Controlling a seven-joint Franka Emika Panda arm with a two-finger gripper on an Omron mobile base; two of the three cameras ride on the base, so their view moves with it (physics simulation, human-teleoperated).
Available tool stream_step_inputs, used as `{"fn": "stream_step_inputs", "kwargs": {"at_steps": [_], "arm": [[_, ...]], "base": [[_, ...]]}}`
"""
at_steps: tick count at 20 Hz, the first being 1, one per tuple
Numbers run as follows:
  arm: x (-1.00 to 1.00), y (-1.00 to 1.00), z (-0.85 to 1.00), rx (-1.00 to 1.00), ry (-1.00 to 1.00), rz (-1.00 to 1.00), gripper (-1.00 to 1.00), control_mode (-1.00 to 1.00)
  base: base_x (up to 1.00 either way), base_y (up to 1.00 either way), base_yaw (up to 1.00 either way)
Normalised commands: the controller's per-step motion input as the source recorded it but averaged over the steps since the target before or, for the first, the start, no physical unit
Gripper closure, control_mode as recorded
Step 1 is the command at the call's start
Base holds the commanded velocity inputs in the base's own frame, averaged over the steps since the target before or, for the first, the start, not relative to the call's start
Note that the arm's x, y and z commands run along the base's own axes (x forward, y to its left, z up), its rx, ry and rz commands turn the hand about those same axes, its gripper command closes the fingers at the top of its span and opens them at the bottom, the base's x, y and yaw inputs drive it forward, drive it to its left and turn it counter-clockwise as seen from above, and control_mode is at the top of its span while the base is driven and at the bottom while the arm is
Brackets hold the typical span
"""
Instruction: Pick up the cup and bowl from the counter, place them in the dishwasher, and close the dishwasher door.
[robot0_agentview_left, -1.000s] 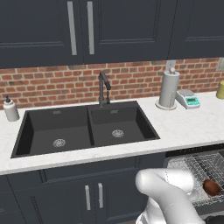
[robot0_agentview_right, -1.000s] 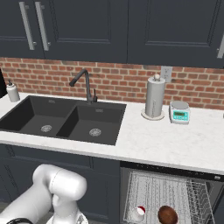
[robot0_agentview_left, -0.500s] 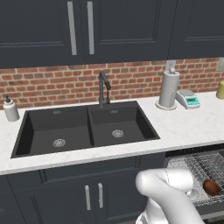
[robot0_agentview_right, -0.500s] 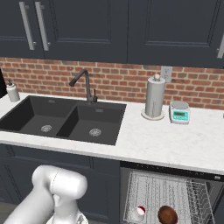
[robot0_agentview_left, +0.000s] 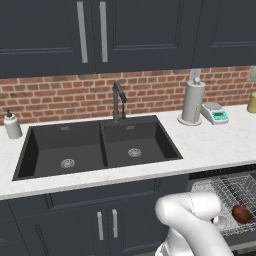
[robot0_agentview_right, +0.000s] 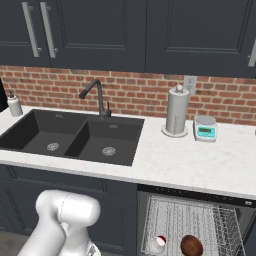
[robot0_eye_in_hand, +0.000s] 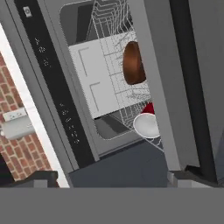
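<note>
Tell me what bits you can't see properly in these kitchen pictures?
- The cup in the right base view: small, only its red and white top shows among the dishwasher rack wires.
- The bowl in the left base view: close to the right picture edge.
- The dishwasher door in the hand view: cut off by the edges, hiding part of the rack.

1. A red brick wall (robot0_agentview_left: 60, 95) runs behind the black double sink (robot0_agentview_left: 97, 147).
2. Dark cupboards (robot0_agentview_right: 150, 30) with silver handles hang above.
3. A white wall socket (robot0_agentview_right: 189, 84) sits on the brick.
</note>
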Motion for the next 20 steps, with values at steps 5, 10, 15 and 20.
{"fn": "stream_step_inputs", "kwargs": {"at_steps": [5,10,15,20], "arm": [[0.16,-0.10,-0.49,0.00,-0.12,0.00,-1.00,-1.00],[0.02,-0.22,-0.35,0.00,-0.24,0.00,-1.00,-1.00],[0.01,-0.48,-0.16,0.02,-0.40,0.00,-1.00,-1.00],[0.07,-0.35,0.00,0.01,-0.17,0.00,-1.00,-1.00]], "base": [[0.00,0.00,0.00],[0.00,0.00,0.00],[0.00,0.00,0.00],[0.00,0.00,0.00]]}}
